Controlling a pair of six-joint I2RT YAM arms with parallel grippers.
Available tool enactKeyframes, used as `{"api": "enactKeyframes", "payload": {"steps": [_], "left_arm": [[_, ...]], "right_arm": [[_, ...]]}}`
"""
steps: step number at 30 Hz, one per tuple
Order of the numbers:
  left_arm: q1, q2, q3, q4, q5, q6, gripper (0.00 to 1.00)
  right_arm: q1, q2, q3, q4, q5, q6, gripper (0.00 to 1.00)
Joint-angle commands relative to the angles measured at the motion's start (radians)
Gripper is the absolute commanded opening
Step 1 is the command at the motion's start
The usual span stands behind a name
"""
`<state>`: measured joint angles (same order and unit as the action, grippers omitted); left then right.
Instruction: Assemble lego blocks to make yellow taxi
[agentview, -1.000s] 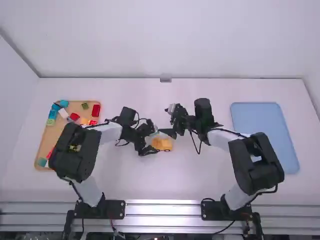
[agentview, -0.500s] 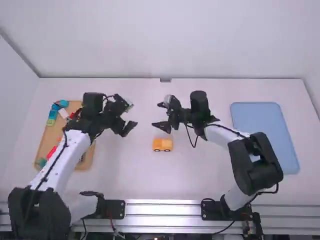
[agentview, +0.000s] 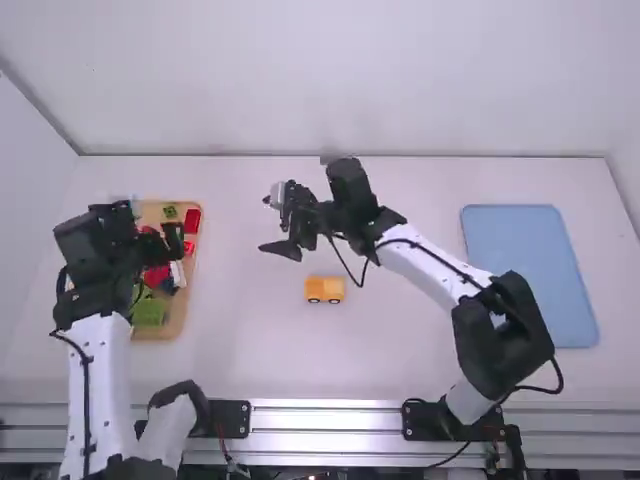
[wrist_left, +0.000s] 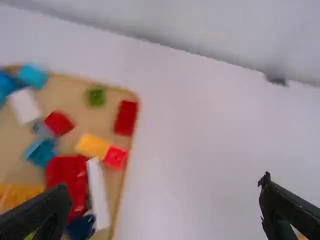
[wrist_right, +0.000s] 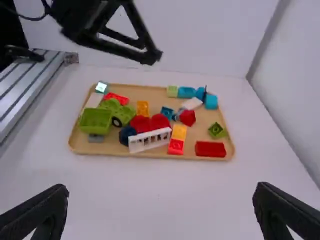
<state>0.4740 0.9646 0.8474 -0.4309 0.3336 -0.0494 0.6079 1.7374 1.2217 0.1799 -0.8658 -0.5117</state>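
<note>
Two arm bases, and we started right there, at the metal rail (agentview: 325, 432) along the near edge! Beyond it, on the white surface (agentview: 250, 345), we had the green bin-like block (agentview: 150, 312) in the near part of the wooden tray (agentview: 160, 334), over on the left. Then came the task's piece: the yellow-orange car (agentview: 325, 289), sitting on the bare surface between the two arms, dark wheels on its near side, and no pincer touching it. Well off to its right, we saw the blue tray (agentview: 530, 270) lying flat.

Up to the left pincer (agentview: 170, 256), over the wooden tray: fingers spread wide, and we saw nothing between them! A little farther, the right pincer (agentview: 274, 223) hung beyond the car and slightly to its left, also wide open, with nothing in its grip. Farther still, we spotted the long red block (agentview: 192, 221) by the tray's right rim and, just beside it, the small green block (agentview: 170, 212). At the very back, we had the pale wall (agentview: 330, 80).
</note>
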Motion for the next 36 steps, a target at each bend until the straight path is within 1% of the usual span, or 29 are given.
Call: {"api": "enactKeyframes", "payload": {"steps": [1, 3, 6, 8, 10, 13, 14, 16, 18, 21, 22, 24, 25, 27, 29, 30, 31, 34, 35, 36], "left_arm": [[0.055, -0.008, -0.016, -0.020, -0.126, -0.238, 0.99], [0.093, -0.007, -0.016, -0.050, -0.171, -0.314, 0.99], [0.102, -0.007, -0.016, -0.064, -0.192, -0.328, 0.99], [0.102, -0.007, -0.016, -0.068, -0.214, -0.348, 0.99], [0.102, 0.002, -0.007, -0.087, -0.277, -0.409, 0.99], [0.102, 0.037, 0.011, -0.105, -0.361, -0.435, 0.99], [0.102, 0.062, 0.029, -0.118, -0.347, -0.421, 0.99], [0.102, 0.086, 0.048, -0.130, -0.325, -0.401, 0.99], [0.100, 0.172, 0.116, -0.171, -0.291, -0.368, 0.99], [0.083, 0.301, 0.218, -0.232, -0.356, -0.373, 0.99], [0.082, 0.316, 0.231, -0.240, -0.362, -0.373, 0.99], [0.087, 0.412, 0.309, -0.285, -0.383, -0.391, 0.99], [0.089, 0.419, 0.314, -0.287, -0.383, -0.393, 0.99], [0.105, 0.504, 0.373, -0.286, -0.375, -0.418, 0.99], [0.101, 0.570, 0.423, -0.287, -0.348, -0.417, 0.99], [0.100, 0.577, 0.428, -0.287, -0.346, -0.417, 0.99], [0.093, 0.641, 0.481, -0.302, -0.334, -0.417, 0.99], [0.079, 0.726, 0.561, -0.335, -0.319, -0.399, 0.99], [0.056, 0.796, 0.632, -0.372, -0.315, -0.380, 0.99], [0.044, 0.823, 0.661, -0.389, -0.317, -0.378, 0.99]], "right_arm": [[0.021, -0.009, 0.026, 0.021, 0.032, -0.012, 0.99], [0.049, -0.009, 0.043, 0.013, 0.073, -0.014, 0.98], [0.071, -0.009, 0.074, -0.031, 0.082, -0.043, 0.99], [0.093, -0.005, 0.114, -0.097, 0.091, -0.079, 0.98], [0.113, 0.014, 0.164, -0.151, 0.120, -0.111, 0.98], [0.129, 0.066, 0.244, -0.200, 0.132, -0.122, 0.99], [0.134, 0.094, 0.285, -0.233, 0.130, -0.121, 0.99], [0.139, 0.117, 0.317, -0.255, 0.131, -0.122, 0.99], [0.137, 0.181, 0.393, -0.281, 0.117, -0.121, 0.99], [0.145, 0.241, 0.467, -0.302, 0.077, -0.121, 0.99], [0.146, 0.246, 0.475, -0.303, 0.077, -0.120, 0.99], [0.159, 0.274, 0.516, -0.311, 0.082, -0.115, 0.99], [0.160, 0.276, 0.520, -0.312, 0.082, -0.116, 0.99], [0.166, 0.304, 0.563, -0.323, 0.087, -0.121, 0.99], [0.164, 0.317, 0.581, -0.319, 0.089, -0.121, 0.99], [0.164, 0.319, 0.583, -0.318, 0.089, -0.122, 0.99], [0.165, 0.319, 0.586, -0.320, 0.090, -0.122, 0.99], [0.165, 0.319, 0.585, -0.316, 0.107, -0.122, 0.99], [0.158, 0.319, 0.585, -0.322, 0.130, -0.121, 0.99], [0.154, 0.319, 0.585, -0.324, 0.135, -0.121, 0.99]]}}
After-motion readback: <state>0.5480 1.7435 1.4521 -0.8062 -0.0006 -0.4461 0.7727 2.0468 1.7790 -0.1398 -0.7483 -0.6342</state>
